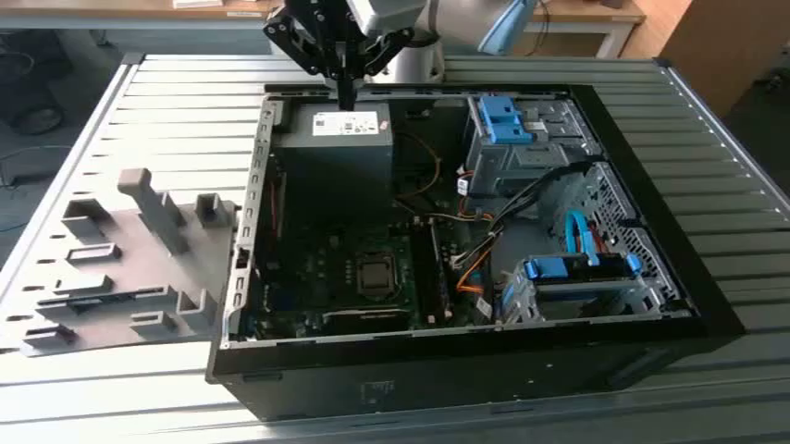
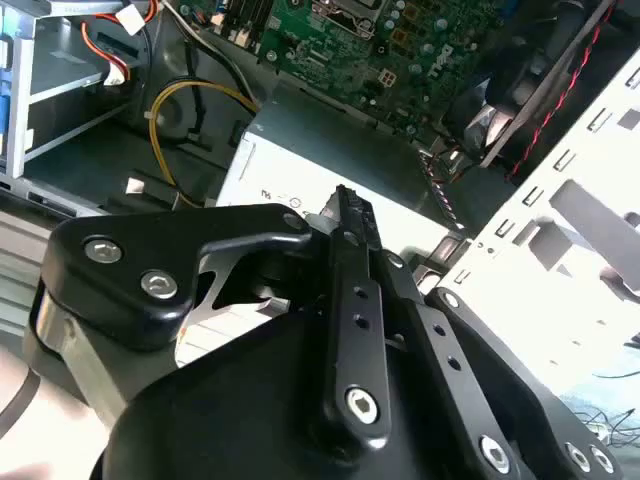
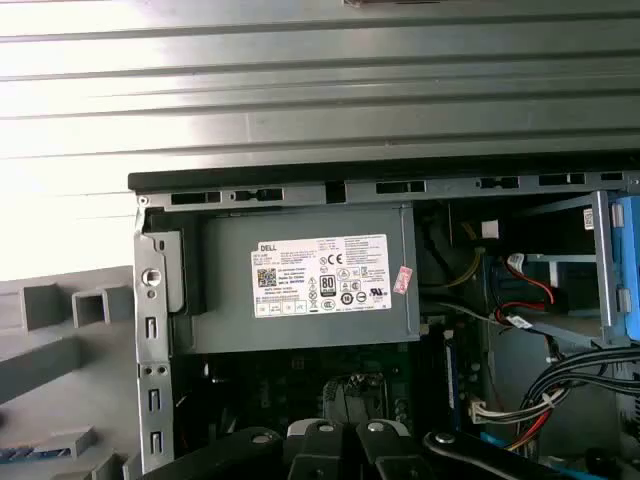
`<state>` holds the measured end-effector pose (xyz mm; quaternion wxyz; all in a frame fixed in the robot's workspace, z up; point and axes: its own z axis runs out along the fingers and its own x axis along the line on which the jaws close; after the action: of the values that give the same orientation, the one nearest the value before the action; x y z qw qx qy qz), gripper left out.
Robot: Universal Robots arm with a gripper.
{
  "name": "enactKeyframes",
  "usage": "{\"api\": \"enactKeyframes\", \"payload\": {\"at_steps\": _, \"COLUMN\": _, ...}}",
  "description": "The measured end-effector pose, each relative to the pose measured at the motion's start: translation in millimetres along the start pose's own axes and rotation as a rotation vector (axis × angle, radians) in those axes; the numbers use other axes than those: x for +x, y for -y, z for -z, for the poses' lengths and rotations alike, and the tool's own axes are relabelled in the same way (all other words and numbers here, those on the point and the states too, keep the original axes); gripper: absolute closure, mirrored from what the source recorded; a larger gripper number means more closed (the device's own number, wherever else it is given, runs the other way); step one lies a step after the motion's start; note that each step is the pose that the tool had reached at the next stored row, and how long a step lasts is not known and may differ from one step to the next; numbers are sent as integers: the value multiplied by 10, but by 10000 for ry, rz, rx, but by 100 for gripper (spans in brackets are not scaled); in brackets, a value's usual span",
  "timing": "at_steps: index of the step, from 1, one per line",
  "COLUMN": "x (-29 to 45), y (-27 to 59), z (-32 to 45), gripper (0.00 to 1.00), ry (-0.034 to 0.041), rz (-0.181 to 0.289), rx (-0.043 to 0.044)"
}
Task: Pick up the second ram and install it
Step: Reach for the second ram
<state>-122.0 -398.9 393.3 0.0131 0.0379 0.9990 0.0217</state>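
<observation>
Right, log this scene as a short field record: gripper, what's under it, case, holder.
gripper: shut, nothing seen between its fingers, poised over the power supply
power supply: grey box with pale label, inside the case
case: open, lying on the slatted table
holder: grey plastic, beside the case on the exterior view's left

Open computer case [image 1: 370,381] on the slatted table [image 1: 185,92], slotted holder [image 1: 111,277] just beside it at the exterior view's left.

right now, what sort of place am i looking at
Probably a robotics lab or workshop bench for computer assembly: an open computer case lies on a ribbed metal table, a grey slotted holder beside it, and wooden desks stand behind.
</observation>
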Motion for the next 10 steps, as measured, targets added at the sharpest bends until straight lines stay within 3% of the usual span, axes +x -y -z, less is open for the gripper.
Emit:
{"api": "enactKeyframes", "payload": {"at_steps": 7, "x": 3, "y": 0, "z": 0, "gripper": 89, "ry": 0, "rz": 0, "rx": 0}}
{"api": "enactKeyframes", "payload": {"at_steps": 10, "x": 88, "y": 7, "z": 3, "gripper": 89, "ry": 4, "rz": 2, "rx": -1}}
